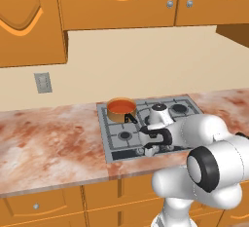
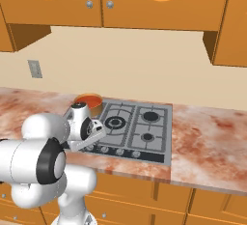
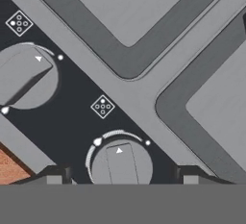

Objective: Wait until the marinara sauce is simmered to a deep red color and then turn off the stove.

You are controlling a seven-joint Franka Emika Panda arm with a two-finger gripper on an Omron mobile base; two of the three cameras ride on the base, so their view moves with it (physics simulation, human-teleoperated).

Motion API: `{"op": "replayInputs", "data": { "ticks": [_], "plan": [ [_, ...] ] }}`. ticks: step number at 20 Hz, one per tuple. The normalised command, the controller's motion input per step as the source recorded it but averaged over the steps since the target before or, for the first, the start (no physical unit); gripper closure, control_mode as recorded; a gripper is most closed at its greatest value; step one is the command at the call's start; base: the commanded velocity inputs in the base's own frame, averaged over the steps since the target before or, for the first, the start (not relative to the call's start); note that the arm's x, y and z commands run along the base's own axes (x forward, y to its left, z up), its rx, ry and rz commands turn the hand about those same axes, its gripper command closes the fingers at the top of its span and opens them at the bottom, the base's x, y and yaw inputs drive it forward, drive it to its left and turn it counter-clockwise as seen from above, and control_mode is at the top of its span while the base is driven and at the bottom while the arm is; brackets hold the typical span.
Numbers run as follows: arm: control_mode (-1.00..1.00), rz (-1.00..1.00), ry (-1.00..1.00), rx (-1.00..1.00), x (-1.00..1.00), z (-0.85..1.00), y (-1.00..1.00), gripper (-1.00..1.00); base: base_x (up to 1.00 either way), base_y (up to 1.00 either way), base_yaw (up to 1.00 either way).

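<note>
Mottled pink-and-rust stone makes up the worktop [image 1: 53, 143], which runs the full width under orange wall cabinets [image 1: 116, 2]. On the far left, a grey outlet plate [image 1: 43, 82] sits on the cream wall. Right of the bare stretch of worktop lies the stove [image 1: 119, 145], a grey metal cooktop with grey grates. On its far left burner stands a tan-orange saucepan [image 1: 116, 115] with a short black handle pointing toward the near side. The sauce [image 1: 120, 106] inside is a flat orange-red disc; it also peeks out in the right base view [image 2: 89, 99], behind the arm's wrist.

The white arm reaches over the near left part of the stove, its wrist between the camera and the burners in both base views, hiding the middle of the cooktop in the left one. The claw [image 3: 122, 176] hangs just over the black knob strip on the stove's near edge. In the hand view a round grey knob [image 3: 121, 163] lies between the two dark fingertips [image 3: 54, 175], which stand apart on either side of it, so the claw is open; whether they touch the knob cannot be told. A second knob [image 3: 25, 76] lies beside it along the strip. A corner of the worktop shows orange at that view's lower left.

To the right of the stove the worktop carries on, with more knobs [image 2: 126, 152] seen along the stove's near edge in the right base view.
</note>
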Motion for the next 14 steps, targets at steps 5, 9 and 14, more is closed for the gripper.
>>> {"op": "replayInputs", "data": {
  "ticks": [5, 9, 14],
  "plan": [
    [-1.00, 0.00, 0.00, 0.00, 0.00, 0.00, 0.00, 1.00, 0.00, 0.00, 0.00],
    [-1.00, 0.00, 0.00, 0.00, 0.00, -0.01, 0.00, 1.00, 0.00, 0.00, 0.00],
    [-1.00, -0.15, 0.04, 0.00, 0.00, -0.17, -0.01, 1.00, 0.00, 0.00, 0.00]
  ]
}}
